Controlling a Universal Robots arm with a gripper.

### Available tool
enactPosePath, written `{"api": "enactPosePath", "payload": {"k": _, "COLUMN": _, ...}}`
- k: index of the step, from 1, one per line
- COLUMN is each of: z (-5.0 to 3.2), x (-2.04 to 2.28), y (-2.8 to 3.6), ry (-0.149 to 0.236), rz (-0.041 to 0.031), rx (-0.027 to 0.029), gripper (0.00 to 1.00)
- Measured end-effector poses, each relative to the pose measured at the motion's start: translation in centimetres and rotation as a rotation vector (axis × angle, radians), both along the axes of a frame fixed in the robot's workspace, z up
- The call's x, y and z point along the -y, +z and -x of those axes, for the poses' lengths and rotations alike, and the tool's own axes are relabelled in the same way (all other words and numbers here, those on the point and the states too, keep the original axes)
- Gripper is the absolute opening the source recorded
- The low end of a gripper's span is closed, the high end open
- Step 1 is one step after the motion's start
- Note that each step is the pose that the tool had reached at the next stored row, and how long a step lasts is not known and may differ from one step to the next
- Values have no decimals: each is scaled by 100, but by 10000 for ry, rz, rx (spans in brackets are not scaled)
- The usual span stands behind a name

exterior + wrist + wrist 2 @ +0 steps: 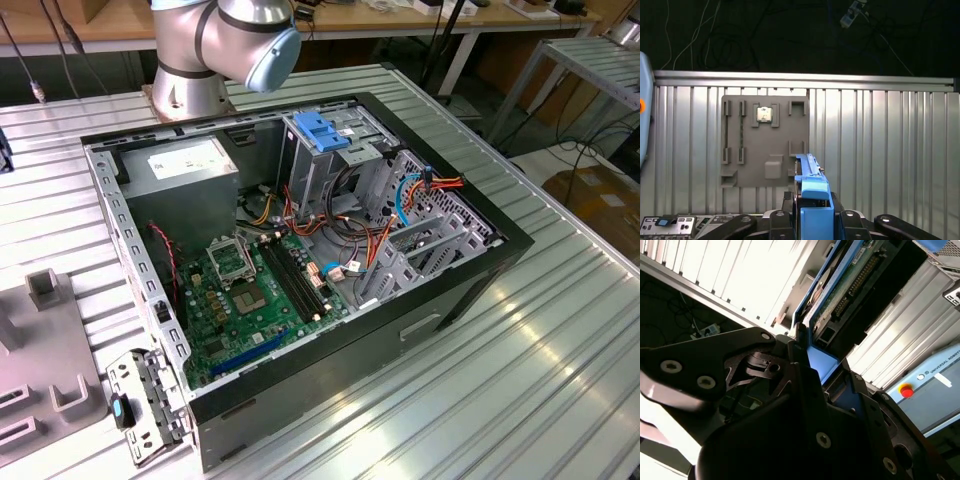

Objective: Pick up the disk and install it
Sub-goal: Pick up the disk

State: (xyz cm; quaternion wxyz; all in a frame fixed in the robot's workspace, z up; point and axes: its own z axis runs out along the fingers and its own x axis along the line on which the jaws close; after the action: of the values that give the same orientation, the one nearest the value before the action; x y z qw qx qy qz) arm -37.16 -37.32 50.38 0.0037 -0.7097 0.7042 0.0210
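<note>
The black gripper (812, 221) is hiding the lower end of the silver-grey metal disk (810, 175) in blue plastic rails, clenching it edge-up near the grey fixture plate (765, 145). The second wrist view is showing the disk's green circuit board (855, 282). The exterior view is showing an open black computer case (480, 280).

The gripper (812, 212) holds the disk (809, 175) edge-on, its black jaws pressed against both sides of the blue carrier rail. Beyond the disk, a flat grey fixture plate (777, 135) lies on the ribbed metal table (880, 150), bearing slots and raised blocks, with a small square chip (763, 114) seated in one holder. Past the table's edge, cables (725, 45) trail over dark floor
</note>
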Motion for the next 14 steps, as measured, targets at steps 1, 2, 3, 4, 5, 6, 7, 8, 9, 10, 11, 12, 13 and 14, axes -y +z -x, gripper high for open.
{"api": "enactPosePath", "payload": {"k": 1, "z": -12, "x": 0, "y": 0, "ry": 0, "rz": 0, "rx": -1, "gripper": 37}}
{"api": "enactPosePath", "payload": {"k": 2, "z": -25, "x": 1, "y": 0, "ry": 0, "rz": 1, "rx": -1, "gripper": 37}}
{"api": "enactPosePath", "payload": {"k": 3, "z": -37, "x": 1, "y": 0, "ry": 0, "rz": 1, "rx": -1, "gripper": 37}}
{"api": "enactPosePath", "payload": {"k": 4, "z": -51, "x": 2, "y": 0, "ry": 0, "rz": 0, "rx": 0, "gripper": 37}}
{"api": "enactPosePath", "payload": {"k": 5, "z": -62, "x": 2, "y": 0, "ry": 0, "rz": 1, "rx": 0, "gripper": 37}}
{"api": "enactPosePath", "payload": {"k": 6, "z": -79, "x": 2, "y": 0, "ry": 0, "rz": 0, "rx": 0, "gripper": 37}}
{"api": "enactPosePath", "payload": {"k": 7, "z": -90, "x": 3, "y": 0, "ry": 0, "rz": 0, "rx": 0, "gripper": 37}}
{"api": "enactPosePath", "payload": {"k": 8, "z": -106, "x": 3, "y": 0, "ry": 0, "rz": 1, "rx": -1, "gripper": 37}}
{"api": "enactPosePath", "payload": {"k": 9, "z": -206, "x": 6, "y": 0, "ry": 0, "rz": 1, "rx": -1, "gripper": 37}}
{"api": "enactPosePath", "payload": {"k": 10, "z": -359, "x": 11, "y": 0, "ry": 0, "rz": 0, "rx": -1, "gripper": 37}}
{"api": "enactPosePath", "payload": {"k": 11, "z": -421, "x": 13, "y": 0, "ry": 0, "rz": 1, "rx": -1, "gripper": 37}}
{"api": "enactPosePath", "payload": {"k": 12, "z": -496, "x": 16, "y": 0, "ry": 0, "rz": 1, "rx": -1, "gripper": 37}}
{"api": "enactPosePath", "payload": {"k": 13, "z": -510, "x": 16, "y": 0, "ry": 0, "rz": 0, "rx": 0, "gripper": 37}}
{"api": "enactPosePath", "payload": {"k": 14, "z": -521, "x": 17, "y": 0, "ry": 0, "rz": 1, "rx": -1, "gripper": 37}}
